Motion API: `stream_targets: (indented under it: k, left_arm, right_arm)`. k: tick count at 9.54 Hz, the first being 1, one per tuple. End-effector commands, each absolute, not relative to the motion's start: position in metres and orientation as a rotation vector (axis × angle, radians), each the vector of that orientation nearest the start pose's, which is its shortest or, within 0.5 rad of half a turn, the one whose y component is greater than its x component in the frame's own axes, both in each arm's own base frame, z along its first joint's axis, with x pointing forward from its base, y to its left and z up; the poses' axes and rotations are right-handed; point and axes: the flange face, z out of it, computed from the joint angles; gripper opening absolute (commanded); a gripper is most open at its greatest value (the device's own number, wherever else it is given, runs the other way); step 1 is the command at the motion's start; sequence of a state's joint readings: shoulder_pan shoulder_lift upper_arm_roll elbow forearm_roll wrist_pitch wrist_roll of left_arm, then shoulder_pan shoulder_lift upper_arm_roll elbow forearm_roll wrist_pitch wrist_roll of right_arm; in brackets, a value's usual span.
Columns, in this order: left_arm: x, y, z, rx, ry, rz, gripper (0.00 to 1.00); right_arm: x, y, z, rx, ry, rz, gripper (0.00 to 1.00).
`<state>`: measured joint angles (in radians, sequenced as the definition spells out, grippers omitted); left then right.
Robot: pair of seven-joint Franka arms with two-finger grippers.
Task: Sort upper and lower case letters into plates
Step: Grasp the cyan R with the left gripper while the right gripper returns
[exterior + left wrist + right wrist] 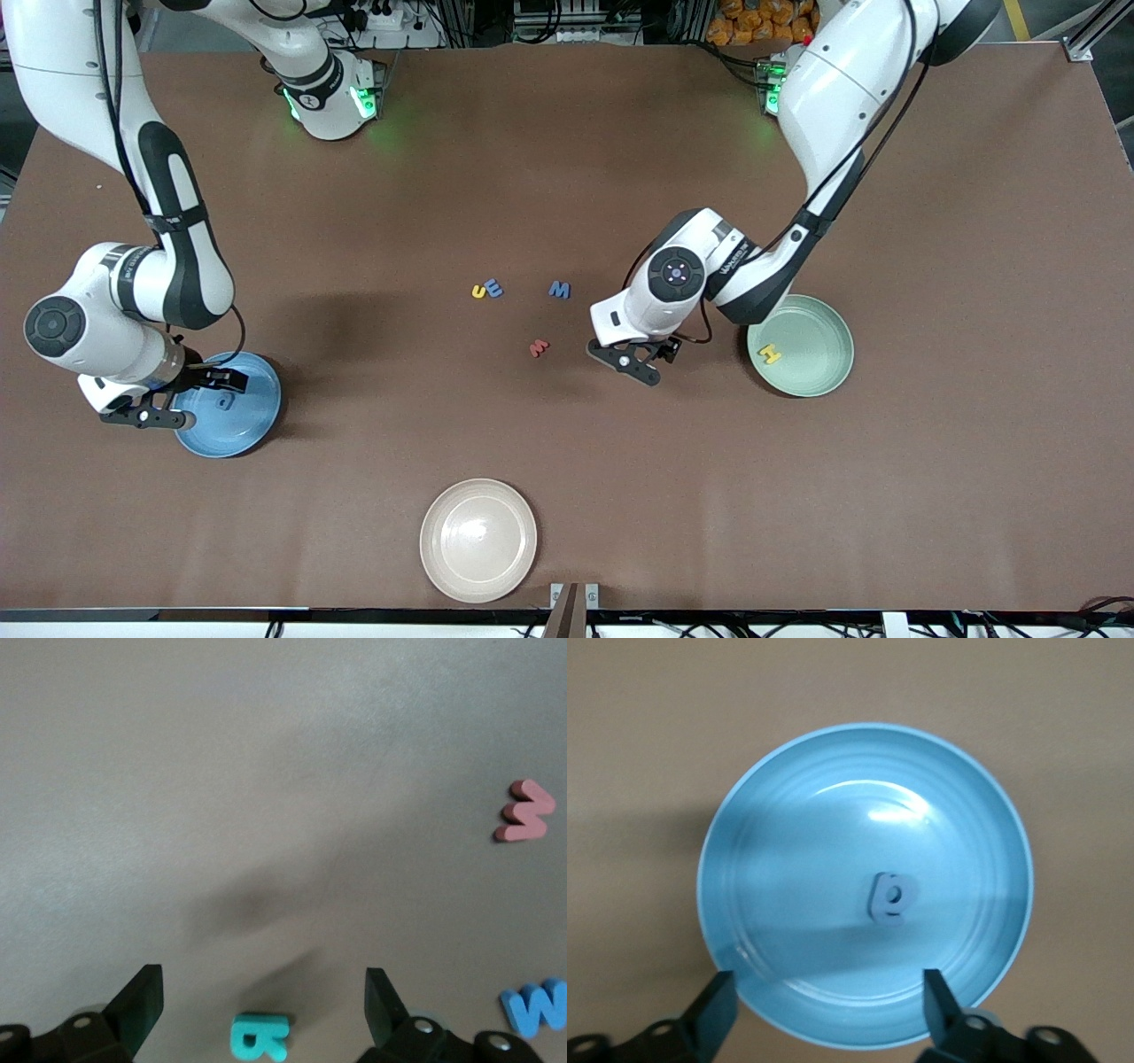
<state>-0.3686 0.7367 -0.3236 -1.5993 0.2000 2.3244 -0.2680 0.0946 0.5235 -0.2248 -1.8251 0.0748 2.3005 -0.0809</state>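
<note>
Front view shows the loose letters near the table's middle: a yellow u (478, 291) touching a blue E (494, 288), a blue M (559, 289) beside them toward the left arm's end, and a red m (539, 348) nearer the camera than the M. A yellow H (771, 354) lies in the green plate (824, 372) toward the left arm's end. A blue letter (227, 403) lies in the blue plate (257, 425) toward the right arm's end; its shape is too small to read there.

Left gripper (640, 361) hangs low over the table between the red m and the green plate, fingers spread and holding nothing. Its wrist view shows a teal letter (260, 1036) lying on the table between the 2 fingertips (142, 1003), not touched by either; the red m (524, 811) lies well off to one side and the blue M (537, 1007) shows at the frame's edge.

Right gripper (190, 394) hovers over the blue plate's rim, fingers spread and empty. In its wrist view the blue letter (889, 897) lies flat near the plate's (744, 868) middle, clear of both fingertips (716, 1014).

A beige plate (443, 540) sits near the table's edge closest to the camera, well apart from all letters.
</note>
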Motion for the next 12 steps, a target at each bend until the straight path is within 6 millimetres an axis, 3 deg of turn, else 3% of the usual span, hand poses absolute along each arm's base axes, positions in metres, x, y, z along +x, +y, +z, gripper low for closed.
stream_targets:
  k: [1,2,5,6,10,12]
  left_arm:
    - [0.547,-0.444,0.201,-3.091,0.711,-0.067,1.00]
    - [0.543,-0.446,0.196,-3.071,0.721,-0.066,1.00]
    - [0.542,-0.395,0.162,-2.993,0.715,0.034,1.00]
    - [0.540,-0.389,0.159,-2.988,0.708,0.050,1.00]
    - [0.535,-0.398,0.162,-3.028,0.591,0.054,1.00]
    - [0.534,-0.396,0.161,-3.018,0.581,0.082,0.99]
  right_arm:
    - [0.637,-0.041,0.268,-3.147,0.072,0.084,1.00]
    - [0.637,-0.023,0.266,-3.125,0.092,0.087,1.00]
    - [0.634,0.059,0.265,-3.125,0.222,0.091,1.00]
    - [0.631,0.086,0.266,-3.123,0.282,0.090,1.00]
    - [0.609,0.185,0.266,-3.119,0.409,0.080,1.00]
    - [0.602,0.210,0.269,-3.113,0.454,0.071,1.00]
